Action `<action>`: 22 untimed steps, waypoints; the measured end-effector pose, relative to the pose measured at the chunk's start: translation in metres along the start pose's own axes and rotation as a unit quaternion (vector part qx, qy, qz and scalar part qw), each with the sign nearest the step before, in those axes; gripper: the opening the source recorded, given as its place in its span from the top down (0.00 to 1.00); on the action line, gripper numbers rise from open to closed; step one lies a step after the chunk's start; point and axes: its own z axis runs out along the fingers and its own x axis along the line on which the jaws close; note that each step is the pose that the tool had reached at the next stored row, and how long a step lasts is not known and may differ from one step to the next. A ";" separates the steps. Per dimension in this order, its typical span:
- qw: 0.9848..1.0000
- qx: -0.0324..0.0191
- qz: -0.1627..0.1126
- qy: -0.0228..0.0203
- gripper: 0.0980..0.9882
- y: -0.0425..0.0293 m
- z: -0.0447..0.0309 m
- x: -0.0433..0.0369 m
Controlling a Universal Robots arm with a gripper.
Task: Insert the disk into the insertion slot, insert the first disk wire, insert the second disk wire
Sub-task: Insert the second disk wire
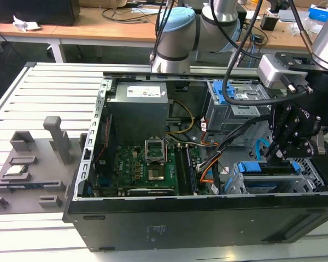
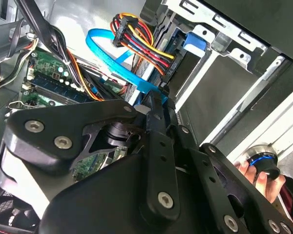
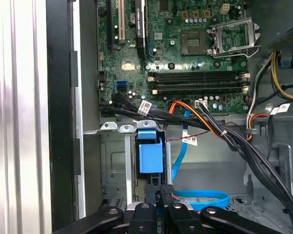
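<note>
Black multi-link gripper [image 1: 280, 154] hangs low inside the open black PC case [image 1: 197, 218], at the end toward the exterior view's right, right over the low silver-grey perforated sheet-metal drive cage [image 1: 311, 177]. The silver-grey hard drive in its bright blue plastic carrier [image 1: 268, 168] sits in that cage, directly under the fingertips; in the first wrist view the blue carrier tab [image 3: 150, 153] shows just ahead of the gripper [image 3: 158, 192], w/ the cage [image 3: 112, 161] around it. Fingers look drawn close together at the drive's rear edge, but can't tell if they pinch anything or how far they're parted.

Thin flat light-blue cable [image 3: 202, 197] loops just beside the fingertips, nr the drive's back. In the second wrist view it arcs [image 2: 105, 51] just past the gripper [image 2: 156, 105], w/ the orange, red and black wire bundle w/ dark plug [image 2: 136, 41] a little beyond, near the cage wall [image 2: 224, 36]. Whether either plug is seated: can't tell.

Green motherboard [image 1: 147, 166] lies further off, toward the exterior view's left. A person's fingers [image 2: 263, 183] hold a round blue-ringed knob [image 2: 261, 163] behind the gripper links.
</note>
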 end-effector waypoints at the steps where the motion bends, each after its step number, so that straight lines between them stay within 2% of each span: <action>1: 1.000 0.000 0.000 0.000 0.93 -0.0002 0.0007 -0.0002; 12: 1.000 0.000 -0.004 -0.001 0.93 -0.0019 0.0059 -0.0032; 17: 1.000 0.000 -0.004 -0.001 0.93 -0.0021 0.0108 -0.0034; 22: 1.000 0.000 -0.004 -0.001 0.93 -0.0022 0.0116 -0.0034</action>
